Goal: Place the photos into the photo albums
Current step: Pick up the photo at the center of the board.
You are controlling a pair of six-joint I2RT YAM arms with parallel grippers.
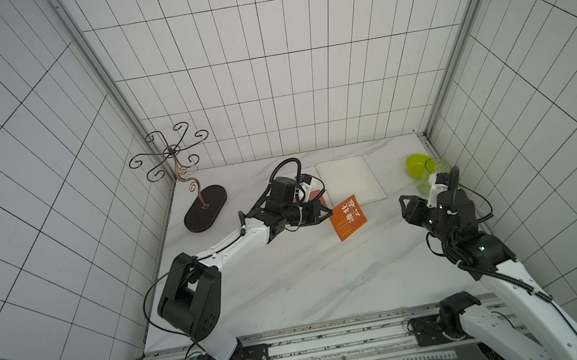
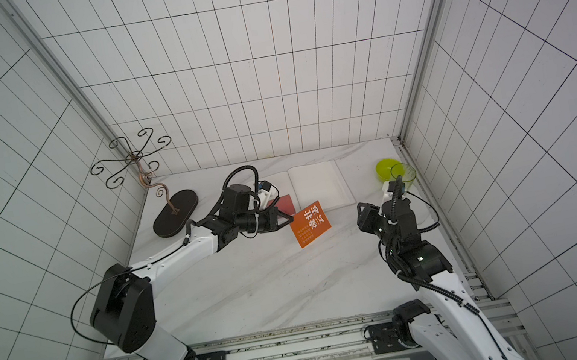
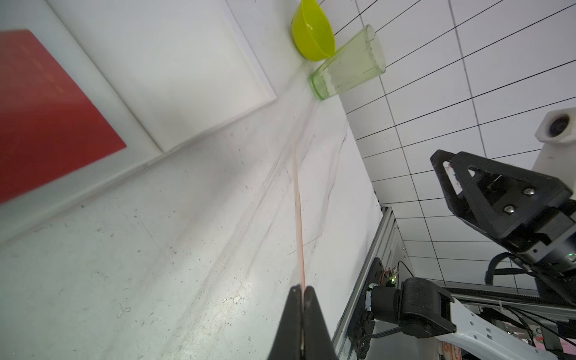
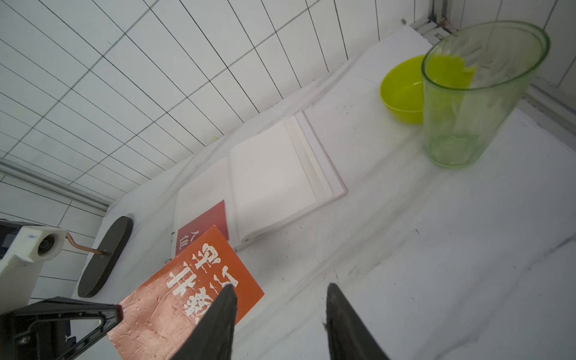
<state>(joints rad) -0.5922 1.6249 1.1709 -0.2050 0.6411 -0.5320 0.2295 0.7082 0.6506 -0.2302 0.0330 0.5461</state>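
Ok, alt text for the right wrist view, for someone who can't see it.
The left gripper pinches an orange card with white Chinese characters, near an open white album with a red card on one page. The right gripper is open and empty; a green tumbler and yellow-green bowl stand nearby.

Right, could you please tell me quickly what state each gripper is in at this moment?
Left gripper: closed, holding the orange card by its edge.
Right gripper: open, holding nothing.
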